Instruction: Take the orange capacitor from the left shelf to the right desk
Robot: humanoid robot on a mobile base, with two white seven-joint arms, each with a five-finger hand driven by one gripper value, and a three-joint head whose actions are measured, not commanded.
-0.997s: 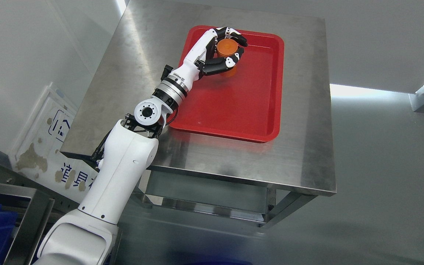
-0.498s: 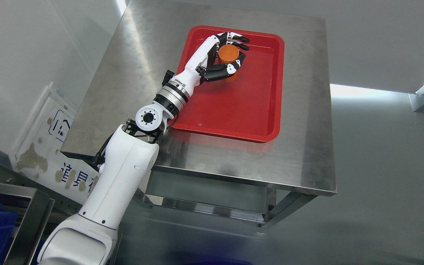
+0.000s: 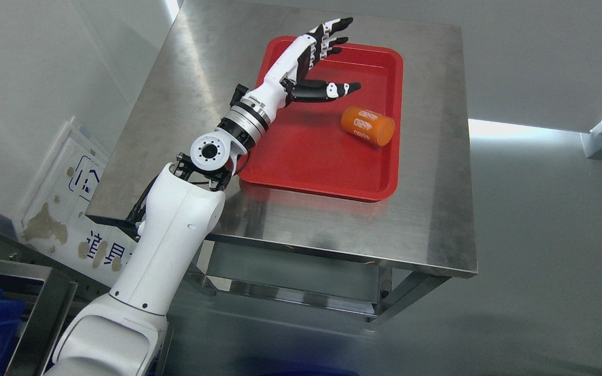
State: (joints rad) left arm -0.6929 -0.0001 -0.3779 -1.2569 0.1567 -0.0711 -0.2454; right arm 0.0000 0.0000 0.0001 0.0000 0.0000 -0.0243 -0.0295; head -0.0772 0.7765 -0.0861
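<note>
The orange capacitor [image 3: 367,125] is seen lying on its side in the red tray [image 3: 327,167], near the tray's right edge, with white print too blurred to be read. The left hand [image 3: 314,65] is held open at the tray's far-left corner, clear of the capacitor, on the steel desk [image 3: 437,209].

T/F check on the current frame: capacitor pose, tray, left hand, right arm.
1. The orange capacitor stands upright. False: it lies on its side.
2. It is inside the red tray. True.
3. The left hand grips the capacitor. False: fingers spread, apart from it.
4. The tray sits on the steel table. True.
5. The right arm reaches over the tray. False: it is out of view.
</note>
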